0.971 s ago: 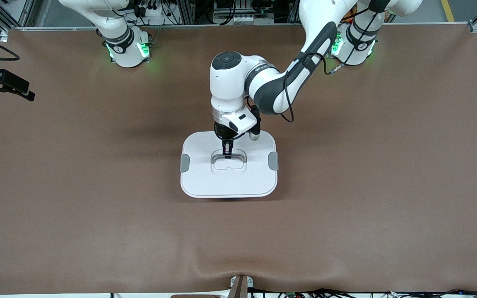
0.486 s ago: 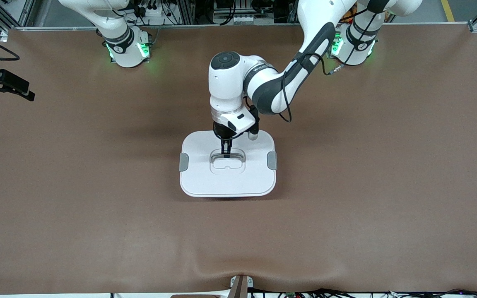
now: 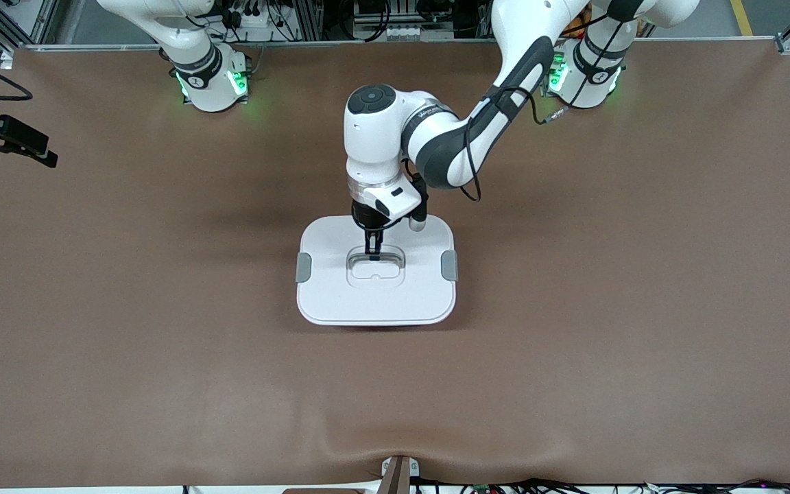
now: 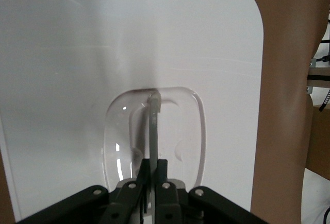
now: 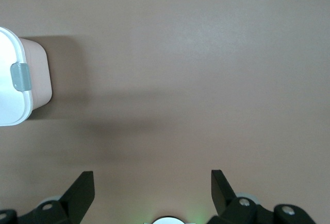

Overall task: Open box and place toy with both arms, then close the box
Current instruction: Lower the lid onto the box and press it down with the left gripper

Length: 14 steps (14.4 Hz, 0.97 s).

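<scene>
Front view: a rounded-corner rectangular box with a flat white plastic lid and two grey side clips sits mid-table on the brown mat. The left gripper reaches down into the lid's recessed handle.

Left wrist view: the left gripper's fingers are clamped on the thin clear handle bar.

Right wrist view: the right gripper waits over bare mat, fingers spread wide and holding nothing; the box's translucent pink wall shows under a clip.
</scene>
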Available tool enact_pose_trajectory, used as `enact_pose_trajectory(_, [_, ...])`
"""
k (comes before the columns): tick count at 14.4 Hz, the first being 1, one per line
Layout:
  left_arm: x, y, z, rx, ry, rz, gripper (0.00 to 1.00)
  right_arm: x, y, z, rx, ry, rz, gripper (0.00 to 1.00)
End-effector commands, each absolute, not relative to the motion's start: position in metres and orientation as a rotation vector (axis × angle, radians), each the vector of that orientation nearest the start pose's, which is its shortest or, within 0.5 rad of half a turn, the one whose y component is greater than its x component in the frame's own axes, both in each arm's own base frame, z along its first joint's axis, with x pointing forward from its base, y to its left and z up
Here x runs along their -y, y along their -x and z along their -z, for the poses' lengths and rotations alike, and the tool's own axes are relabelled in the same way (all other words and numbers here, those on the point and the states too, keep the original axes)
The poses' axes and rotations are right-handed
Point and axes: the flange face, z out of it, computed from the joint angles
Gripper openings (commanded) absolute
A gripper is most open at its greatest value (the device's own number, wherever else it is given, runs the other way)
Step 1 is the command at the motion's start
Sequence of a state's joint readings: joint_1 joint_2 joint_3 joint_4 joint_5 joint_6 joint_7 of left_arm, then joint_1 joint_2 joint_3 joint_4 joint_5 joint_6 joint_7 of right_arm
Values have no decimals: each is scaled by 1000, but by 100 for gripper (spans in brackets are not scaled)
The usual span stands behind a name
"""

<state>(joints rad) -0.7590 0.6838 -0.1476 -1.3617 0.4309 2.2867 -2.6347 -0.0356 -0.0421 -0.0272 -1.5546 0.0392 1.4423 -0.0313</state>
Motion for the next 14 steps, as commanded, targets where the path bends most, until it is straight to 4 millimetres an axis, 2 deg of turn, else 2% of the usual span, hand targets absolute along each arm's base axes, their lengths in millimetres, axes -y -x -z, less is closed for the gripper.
enact_pose_trajectory(1, [578,-491,-339,2361,2469,405,0,31,-530,-648,-31,3105,-102,100])
enact_pose_trajectory(8, [573,-497,-339,2369,2458,393,0,31,-530,-648,-31,3105,-104,100])
enact_pose_trajectory(9, [573,-497,-339,2370,2456,394,3,31,-530,-648,-31,3105,-105,100])
enact_pose_trajectory(11, [573,-497,-338,2372,2453,391,20,31,-530,-647,-31,3105,-107,100])
enact_pose_trajectory(14, [571,-499,-344,2376,2458,398,91,31,-530,-647,-31,3105,-107,100])
